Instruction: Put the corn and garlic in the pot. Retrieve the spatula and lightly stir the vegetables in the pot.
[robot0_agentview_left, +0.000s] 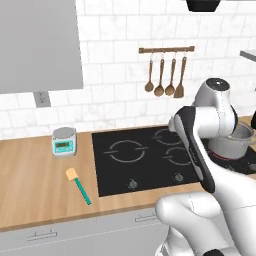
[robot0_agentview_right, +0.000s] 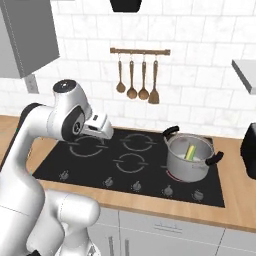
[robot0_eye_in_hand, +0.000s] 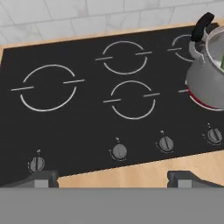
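While the white arm hung over the black stove top, its gripper was spread wide with nothing between the two dark finger tips. From the hand view, the tips pointed down at the front edge of the stove, above the row of round knobs and the wooden counter.

The shiny pot stood on the right side of the stove, on a ring that glowed red under it. It had two small black handles. The corn lay inside the pot, leaning on the wall. The garlic could not be made out in the pot.

The spatula lay flat on the counter, just to the left of the stove and well apart from the pot. Its yellow blade pointed toward the wall and its green handle pointed toward the front edge. A small grey scale sat near it, closer to the wall.

Brown wooden spoons hung from a rail on the white tiled wall behind the stove.
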